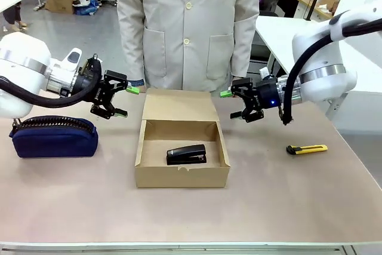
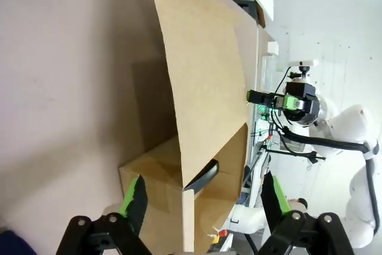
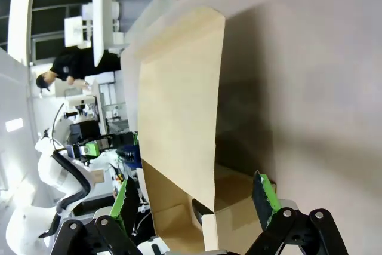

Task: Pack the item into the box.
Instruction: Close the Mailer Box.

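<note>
The black stapler (image 1: 186, 154) lies inside the open brown cardboard box (image 1: 181, 174) at the table's middle; its lid flap (image 1: 178, 105) stands up at the back. In the left wrist view the box (image 2: 156, 174) shows side-on, with a dark edge of the stapler (image 2: 206, 175) behind the flap (image 2: 203, 88). My left gripper (image 1: 124, 101) hovers open just left of the flap. My right gripper (image 1: 231, 104) hovers open just right of it. Both hold nothing. The right wrist view shows the flap (image 3: 179, 100) and box (image 3: 236, 219) between its open fingers (image 3: 265, 198).
A navy zippered pouch (image 1: 54, 136) lies at the left under my left arm. A yellow utility knife (image 1: 307, 148) lies at the right. A person in a light coat (image 1: 188, 25) stands at the far edge behind the box. Bare table (image 1: 286, 207) spreads along the front.
</note>
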Controlling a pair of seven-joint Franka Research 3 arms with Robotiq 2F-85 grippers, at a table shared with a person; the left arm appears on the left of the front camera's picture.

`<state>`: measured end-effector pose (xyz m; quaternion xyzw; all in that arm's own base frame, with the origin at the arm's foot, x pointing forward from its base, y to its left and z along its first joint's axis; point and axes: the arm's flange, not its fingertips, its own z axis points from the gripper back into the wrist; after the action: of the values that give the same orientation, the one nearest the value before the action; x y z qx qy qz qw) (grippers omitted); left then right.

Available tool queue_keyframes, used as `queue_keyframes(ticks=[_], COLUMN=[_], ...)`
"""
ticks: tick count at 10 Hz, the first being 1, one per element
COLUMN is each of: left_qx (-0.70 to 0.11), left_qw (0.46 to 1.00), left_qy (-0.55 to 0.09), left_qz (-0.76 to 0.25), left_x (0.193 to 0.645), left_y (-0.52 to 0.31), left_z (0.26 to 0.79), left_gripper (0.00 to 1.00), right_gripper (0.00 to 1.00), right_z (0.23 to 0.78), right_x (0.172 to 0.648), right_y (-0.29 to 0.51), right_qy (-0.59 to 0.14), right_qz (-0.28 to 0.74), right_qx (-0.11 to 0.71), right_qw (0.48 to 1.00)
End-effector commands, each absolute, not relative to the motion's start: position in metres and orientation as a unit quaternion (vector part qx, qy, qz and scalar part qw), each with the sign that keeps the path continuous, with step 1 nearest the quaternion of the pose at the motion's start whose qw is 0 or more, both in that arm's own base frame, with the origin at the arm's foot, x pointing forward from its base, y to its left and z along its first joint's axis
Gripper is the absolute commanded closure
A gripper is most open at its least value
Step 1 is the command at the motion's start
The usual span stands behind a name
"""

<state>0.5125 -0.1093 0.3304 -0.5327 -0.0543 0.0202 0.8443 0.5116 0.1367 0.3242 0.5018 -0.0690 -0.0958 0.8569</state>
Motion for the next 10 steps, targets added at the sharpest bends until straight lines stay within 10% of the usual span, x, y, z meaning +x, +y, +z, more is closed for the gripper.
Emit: queue_keyframes(ticks=[1, 10], left_qx=[-0.549, -0.625], left_qw=[0.833, 0.777], left_qy=[-0.068, -0.065], left_qz=[-0.019, -0.02], left_x=[0.498, 0.555], left_y=[-0.118, -0.14], left_z=[0.346, 0.262], left_gripper=[0.0, 0.0], right_gripper=[0.0, 0.0], right_z=[0.342, 0.268], right_x=[0.495, 0.561], right_y=[0.134, 0.17], right_qy=[-0.073, 0.018], right_qz=[-0.085, -0.054], right_qx=[0.509, 0.581], right_qw=[0.853, 0.812])
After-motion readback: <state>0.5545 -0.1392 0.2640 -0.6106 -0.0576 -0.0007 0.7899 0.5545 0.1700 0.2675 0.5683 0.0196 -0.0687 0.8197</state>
